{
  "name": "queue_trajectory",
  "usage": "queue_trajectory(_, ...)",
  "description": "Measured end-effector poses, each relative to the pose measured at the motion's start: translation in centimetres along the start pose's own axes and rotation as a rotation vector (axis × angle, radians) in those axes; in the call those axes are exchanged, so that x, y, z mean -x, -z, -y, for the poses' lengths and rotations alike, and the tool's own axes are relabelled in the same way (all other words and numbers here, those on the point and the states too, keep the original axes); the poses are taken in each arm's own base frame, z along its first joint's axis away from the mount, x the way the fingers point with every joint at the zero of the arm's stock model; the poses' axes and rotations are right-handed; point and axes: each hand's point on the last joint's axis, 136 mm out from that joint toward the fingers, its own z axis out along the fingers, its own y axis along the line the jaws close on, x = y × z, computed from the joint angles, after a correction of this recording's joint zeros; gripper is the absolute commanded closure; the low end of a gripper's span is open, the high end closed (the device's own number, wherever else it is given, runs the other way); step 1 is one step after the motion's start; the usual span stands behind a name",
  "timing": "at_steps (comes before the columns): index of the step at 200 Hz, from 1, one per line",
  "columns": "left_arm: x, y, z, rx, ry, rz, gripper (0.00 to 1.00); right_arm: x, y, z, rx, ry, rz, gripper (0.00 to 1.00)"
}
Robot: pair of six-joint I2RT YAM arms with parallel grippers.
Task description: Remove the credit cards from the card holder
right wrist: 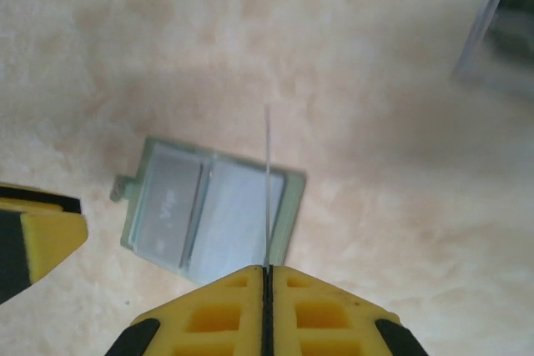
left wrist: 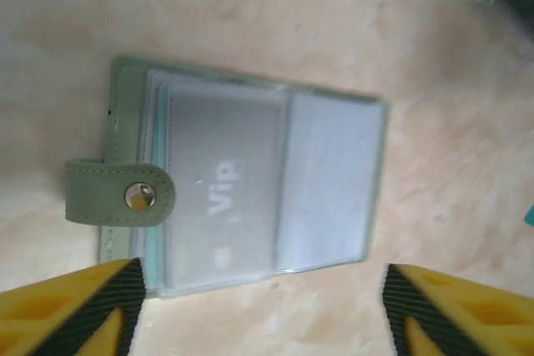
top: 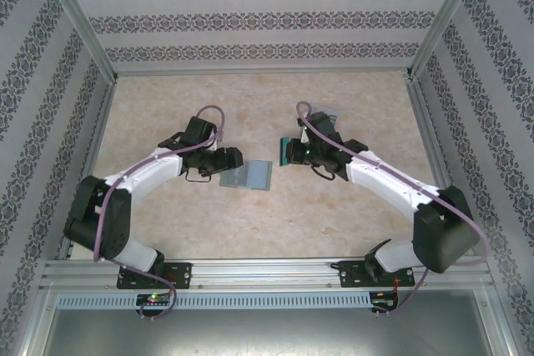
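Partway, I judge — the right pincer (right wrist: pixel 267 277) is pressed together on one credit card (right wrist: pixel 268 181) held up beside the open card holder (top: pixel 250 175) on the surface (top: pixel 167 106), what looks like another card (top: pixel 327 116) lies farther back, and the left pincer (left wrist: pixel 263 289) hangs spread over the holder, with a Vip card (left wrist: pixel 221 193) inside.

left tool (left wrist: pixel 263 293): jaws wide apart | right tool (right wrist: pixel 267 277): jaws pressed together

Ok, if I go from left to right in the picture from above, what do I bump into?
Left gripper → card holder → credit card → right gripper, which pinches that card.
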Motion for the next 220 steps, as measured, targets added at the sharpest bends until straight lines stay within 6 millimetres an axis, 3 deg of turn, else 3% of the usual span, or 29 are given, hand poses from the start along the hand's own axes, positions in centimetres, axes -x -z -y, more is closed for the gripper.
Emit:
queue_trajectory(8, 0.6, 1.0, 0.6, -0.011, -0.014, 0.035, 0.00, 1.4, 1.3, -0.1, -0.021, 0.071, 0.038, 1.00)
queue_trajectory(39, 2.4, 4.7, 2.5, -0.043, -0.060, 0.155, 0.00, 5.5, 5.7, 1.0, -0.121, 0.378, 0.149, 1.00)
queue_trajectory(83, 3.4, 7.5, 3.4, -0.052, -0.090, 0.239, 0.00, 6.5, 7.2, 4.7, -0.253, 0.739, 0.089, 1.00)
queue_trajectory(118, 3.2, 7.8, 3.2, -0.040, -0.087, 0.241, 0.00, 7.4, 5.9, 7.2, -0.322, 0.952, -0.023, 1.00)
queue_trajectory(148, 3.1, 7.9, 3.0, -0.029, -0.083, 0.238, 0.00, 6.6, 3.4, 8.9, -0.347, 1.100, -0.142, 1.00)
queue_trajectory(175, 3.0, 8.2, 2.9, -0.024, -0.082, 0.243, 0.00, 6.5, 1.2, 10.2, -0.363, 1.172, -0.220, 1.00)
queue_trajectory(220, 3.0, 8.4, 2.8, -0.018, -0.082, 0.250, 0.00, 8.8, -1.7, 11.6, -0.421, 1.214, -0.245, 1.00)
